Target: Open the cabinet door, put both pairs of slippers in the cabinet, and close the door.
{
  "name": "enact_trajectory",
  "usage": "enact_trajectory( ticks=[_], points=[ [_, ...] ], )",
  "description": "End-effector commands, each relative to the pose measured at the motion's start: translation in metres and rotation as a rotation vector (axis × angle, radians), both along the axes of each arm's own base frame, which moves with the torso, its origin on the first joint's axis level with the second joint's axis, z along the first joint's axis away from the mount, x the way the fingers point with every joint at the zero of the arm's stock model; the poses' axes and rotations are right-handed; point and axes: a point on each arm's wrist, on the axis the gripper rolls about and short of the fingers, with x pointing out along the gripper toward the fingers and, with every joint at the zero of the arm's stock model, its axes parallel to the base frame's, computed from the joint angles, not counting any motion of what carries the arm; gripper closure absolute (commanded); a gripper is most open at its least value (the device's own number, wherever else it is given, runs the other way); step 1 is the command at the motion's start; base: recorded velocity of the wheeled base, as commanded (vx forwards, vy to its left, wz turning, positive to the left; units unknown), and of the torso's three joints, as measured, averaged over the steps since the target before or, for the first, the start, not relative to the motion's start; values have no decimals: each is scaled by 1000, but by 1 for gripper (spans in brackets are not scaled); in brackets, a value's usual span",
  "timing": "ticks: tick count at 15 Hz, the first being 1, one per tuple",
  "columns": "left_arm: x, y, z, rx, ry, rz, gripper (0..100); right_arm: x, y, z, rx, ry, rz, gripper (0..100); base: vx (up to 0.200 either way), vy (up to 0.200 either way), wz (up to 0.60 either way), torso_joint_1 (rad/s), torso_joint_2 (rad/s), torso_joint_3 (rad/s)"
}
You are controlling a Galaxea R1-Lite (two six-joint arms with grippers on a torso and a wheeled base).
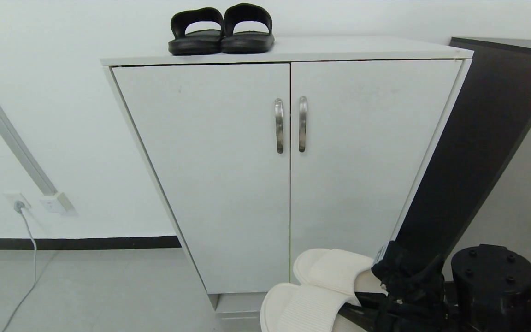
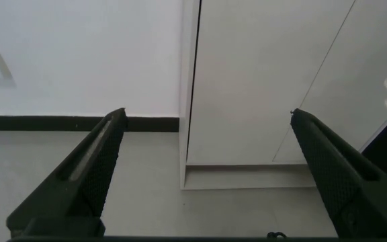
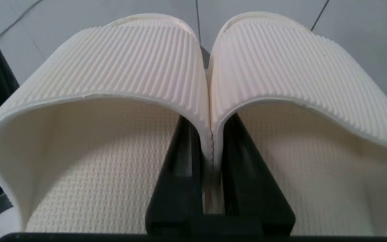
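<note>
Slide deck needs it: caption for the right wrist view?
Right gripper shut on the cream slippers, fingers pinching both inner strap edges together.

The white cabinet top (image 1: 362, 48) sits high above and ahead of the right gripper (image 3: 203, 195), which pinches the cream slippers (image 1: 321, 286). A pair of black slippers (image 1: 221, 32) rests on it side by side and touching, up and to the left of that gripper. The grey floor (image 1: 99, 290) lies below the left gripper (image 2: 200, 168), whose fingers stand wide apart, and bears the cabinet (image 1: 228, 184) just ahead of it; a grey cable (image 1: 28, 281) trails onto the floor far to the left
</note>
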Motion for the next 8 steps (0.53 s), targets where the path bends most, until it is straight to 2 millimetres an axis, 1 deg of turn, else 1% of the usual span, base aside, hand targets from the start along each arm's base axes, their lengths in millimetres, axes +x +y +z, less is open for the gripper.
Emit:
enact_trajectory(
  ticks=[1, 4, 7, 8],
  points=[
    [1, 0, 0, -1, 14, -1, 0, 1, 1, -3, -8, 7, 2, 100, 0, 0, 0, 0, 0, 0],
    [6, 1, 2, -10, 76, -39, 0, 2, 3, -6, -10, 9, 3, 100, 0, 0, 0, 0, 0, 0],
    [7, 1, 2, -7, 88, -53, 0, 1, 4, -6, 0, -1, 6, 100, 0, 0, 0, 0, 0, 0],
    [7, 1, 7, -13, 78, -67, 0, 1, 4, -6, 6, -3, 6, 100, 0, 0, 0, 0, 0, 0]
  ],
)
